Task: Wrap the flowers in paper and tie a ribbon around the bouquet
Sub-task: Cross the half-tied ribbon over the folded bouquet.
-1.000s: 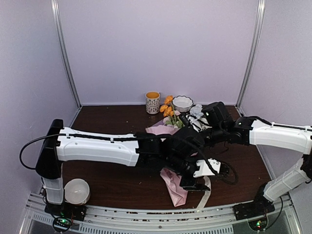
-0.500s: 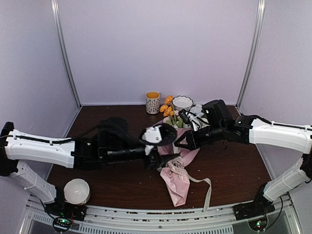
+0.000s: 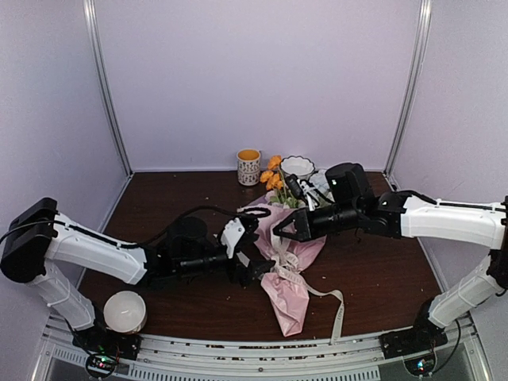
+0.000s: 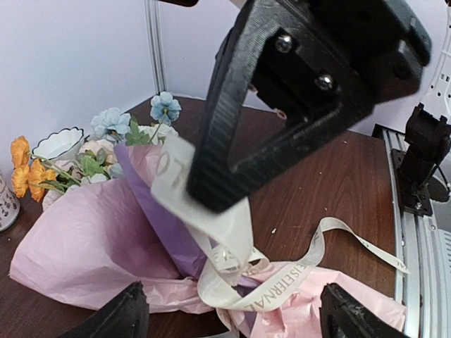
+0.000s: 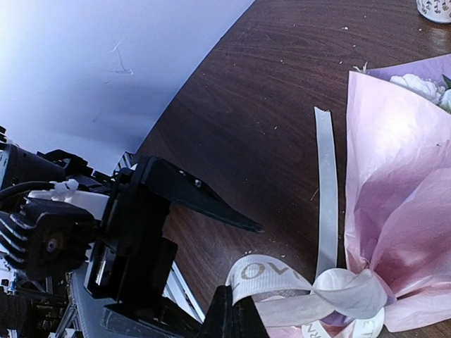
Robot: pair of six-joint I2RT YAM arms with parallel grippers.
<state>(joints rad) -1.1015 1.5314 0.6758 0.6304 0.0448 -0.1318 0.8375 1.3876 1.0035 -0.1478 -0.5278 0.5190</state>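
The bouquet lies mid-table: pink paper (image 3: 287, 287) in a cone, with the flowers (image 3: 276, 184) at its far end. The cream ribbon (image 3: 330, 305) loops round the narrow waist, and one tail trails toward the front edge. My right gripper (image 3: 278, 236) is shut on a ribbon loop (image 5: 271, 271) and holds it up above the paper (image 5: 402, 176). My left gripper (image 3: 260, 243) stands open just left of the bouquet. Its fingertips (image 4: 127, 315) frame the ribbon knot (image 4: 282, 282) and hold nothing. In the left wrist view the right gripper (image 4: 211, 197) pinches the ribbon above the pink paper.
A patterned mug (image 3: 248, 167) and a scalloped bowl (image 3: 297, 167) stand against the back wall behind the flowers. A white round bowl (image 3: 125, 310) sits at the front left by my left arm's base. Metal rails run along the front edge.
My left arm has swung back from across the bouquet to the left side, and its jaws have spread wider. My right gripper has shifted slightly left with the ribbon.
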